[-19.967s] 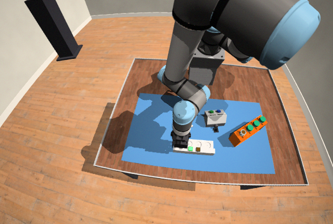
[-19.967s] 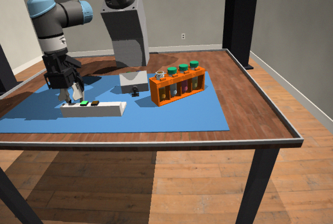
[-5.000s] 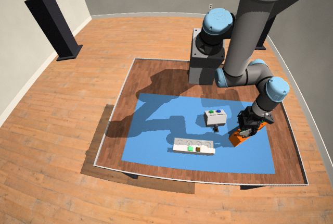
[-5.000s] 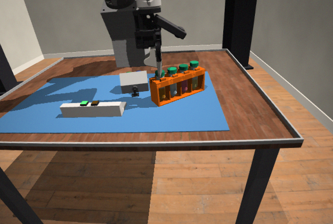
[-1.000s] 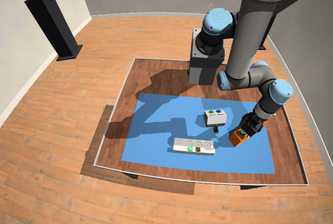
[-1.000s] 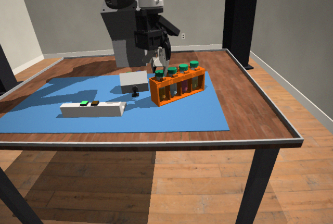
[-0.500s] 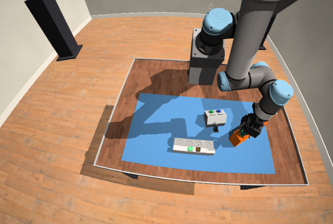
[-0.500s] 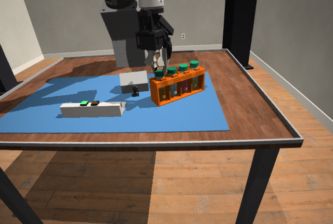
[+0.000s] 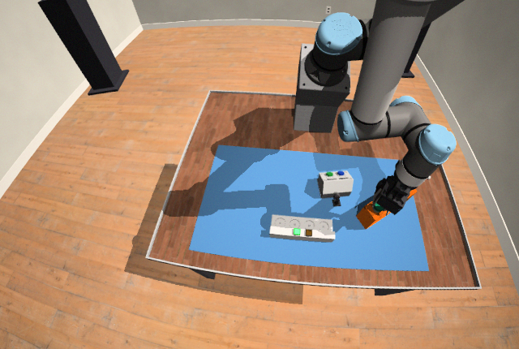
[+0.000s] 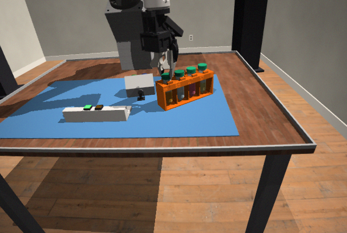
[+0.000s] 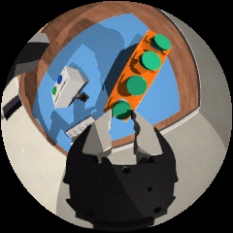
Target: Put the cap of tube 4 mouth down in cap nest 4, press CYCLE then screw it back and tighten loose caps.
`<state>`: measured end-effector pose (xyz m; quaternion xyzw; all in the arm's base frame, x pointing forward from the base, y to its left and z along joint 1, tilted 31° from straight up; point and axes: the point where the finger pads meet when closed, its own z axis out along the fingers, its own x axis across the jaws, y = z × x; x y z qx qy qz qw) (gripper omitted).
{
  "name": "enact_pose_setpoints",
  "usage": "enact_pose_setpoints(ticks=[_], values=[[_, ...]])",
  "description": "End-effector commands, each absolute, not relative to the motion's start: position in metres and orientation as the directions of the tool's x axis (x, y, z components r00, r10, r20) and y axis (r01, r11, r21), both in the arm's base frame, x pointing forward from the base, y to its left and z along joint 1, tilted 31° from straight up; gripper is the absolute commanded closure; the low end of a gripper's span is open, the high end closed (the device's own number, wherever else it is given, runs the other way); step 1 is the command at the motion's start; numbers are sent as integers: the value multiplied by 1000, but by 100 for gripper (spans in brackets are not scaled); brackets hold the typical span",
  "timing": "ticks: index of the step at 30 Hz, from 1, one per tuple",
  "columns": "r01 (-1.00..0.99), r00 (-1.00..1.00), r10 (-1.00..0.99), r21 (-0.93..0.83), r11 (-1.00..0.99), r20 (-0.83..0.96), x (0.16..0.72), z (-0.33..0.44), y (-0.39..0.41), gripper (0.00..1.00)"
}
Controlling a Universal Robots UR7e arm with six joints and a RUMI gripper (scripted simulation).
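The orange decapping station DS (image 9: 366,220) (image 10: 161,96) holds four tubes with green caps. My gripper (image 10: 166,75) (image 11: 121,110) points down at the near-end tube, tube 4, shut on its cap (image 10: 166,76) (image 11: 120,110). The caps of tube 3 (image 10: 179,73) (image 11: 136,85), tube 2 (image 10: 191,70) (image 11: 150,60) and tube 1 (image 10: 202,66) (image 11: 161,42) are on. How tightly cap 4 sits cannot be told. On the white cap tray CT (image 9: 280,231) (image 10: 95,116), the green lamp (image 9: 297,231) (image 10: 87,107) is lit, the amber lamp (image 9: 309,232) (image 10: 98,107) is dark, and the nests are empty.
The white key housing (image 9: 336,187) (image 10: 139,83) stands beside DS, with the green READY key (image 9: 329,174) (image 11: 54,90) and blue CYCLE key (image 9: 340,173) (image 11: 59,79) on top. A small black object (image 9: 336,200) (image 10: 140,96) stands before it. A raised rim edges the table.
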<state>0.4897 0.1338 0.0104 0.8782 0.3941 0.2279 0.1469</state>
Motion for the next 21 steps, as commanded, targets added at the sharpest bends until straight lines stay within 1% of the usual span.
enact_pose_setpoints(ticks=[1, 7, 12, 14, 18, 21], values=[[502, 694, 623, 377, -778, 362, 490, 11, 134, 100], [274, 811, 365, 254, -928, 458, 490, 10, 134, 100], [65, 854, 124, 132, -989, 506, 490, 10, 134, 100], [65, 854, 124, 132, -989, 506, 490, 10, 134, 100], [-103, 850, -72, 31, -994, 522, 490, 10, 134, 100], [-103, 850, -72, 31, -994, 522, 490, 10, 134, 100]])
